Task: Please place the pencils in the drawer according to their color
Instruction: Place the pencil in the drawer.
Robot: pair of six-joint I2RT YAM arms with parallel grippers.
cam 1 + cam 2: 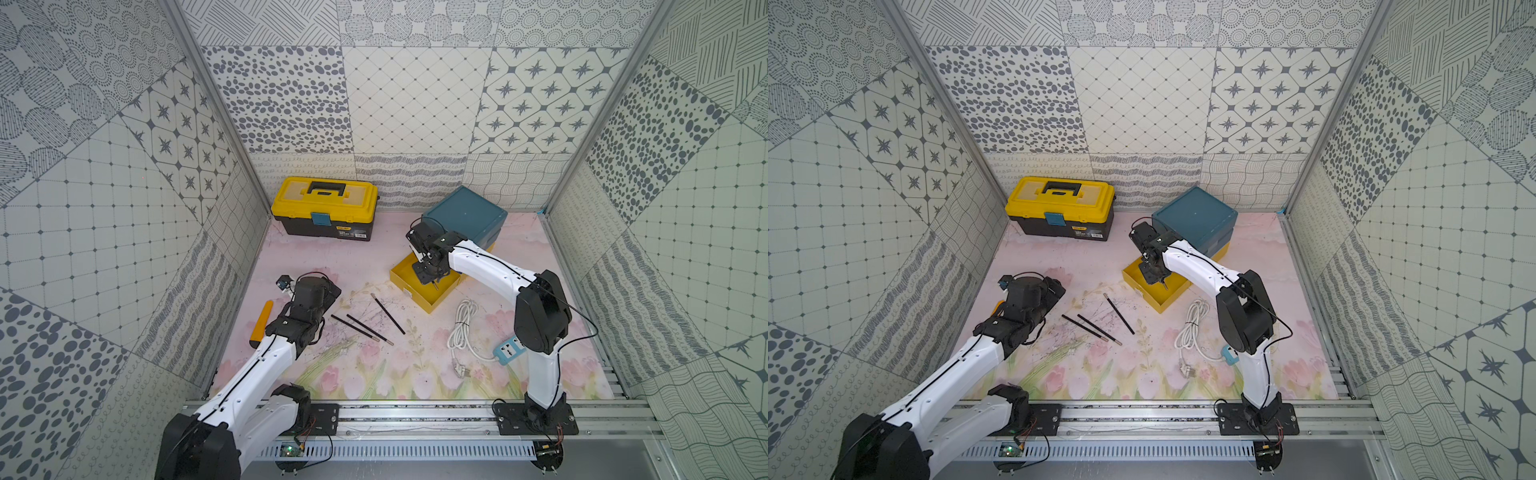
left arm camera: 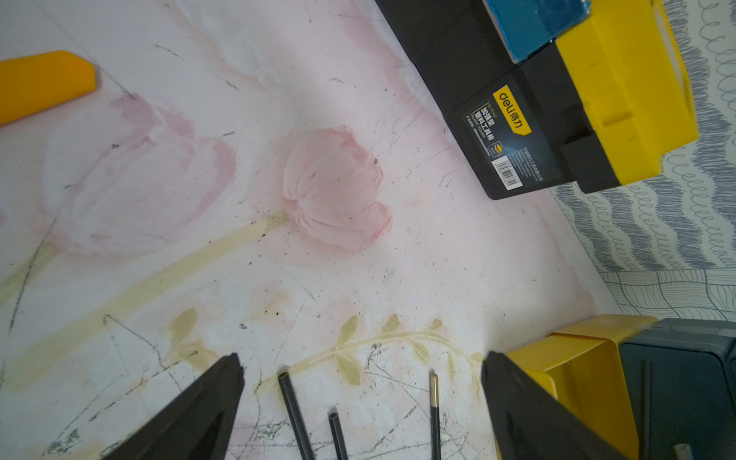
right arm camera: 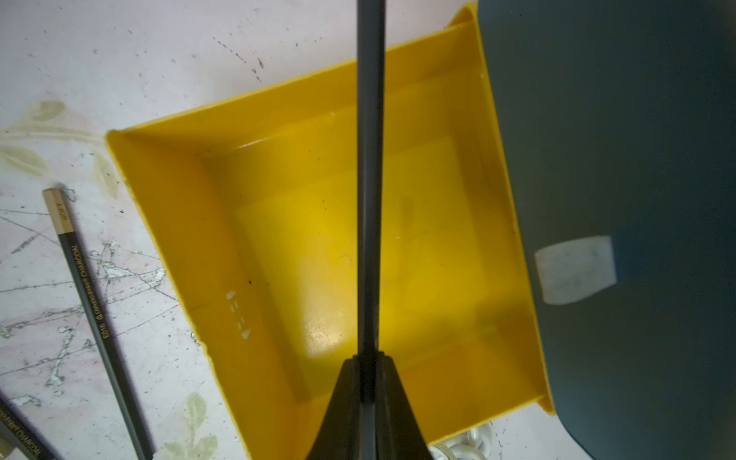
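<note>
While hanging over the pulled-out yellow drawer (image 3: 179, 239) at the foot of the teal drawer chest (image 3: 637, 139), pinches a dark grey pencil (image 3: 370, 179) between the closed fingers of the right gripper (image 3: 369, 358), lengthwise above the drawer's bare floor. Shows a small white tab (image 3: 573, 269) on the teal front just above that drawer. Shows three loose pencils (image 1: 370, 330) flat on the flowered mat (image 1: 374, 374) in front of the chest, near one another. Reads "SOFT" on the pale end band of the nearest loose pencil (image 3: 94, 310), then "CHARCOAL" and "E016" along its barrel; repeats "CHARCOAL" on a second loose pencil (image 3: 20, 442). Holds the left gripper (image 2: 360, 358) wide open and empty, with the ends of those three pencils visible between its fingers. Places a yellow-and-black toolbox (image 2: 597, 99) beside the chest against the back wall, branded "deli" on a yellow patch above small print and a barcode. Sets an orange-yellow tool (image 1: 262, 322), a coiled white cable (image 1: 463, 328) and a blue power strip (image 1: 509, 349) on the mat, away from the chest.
</note>
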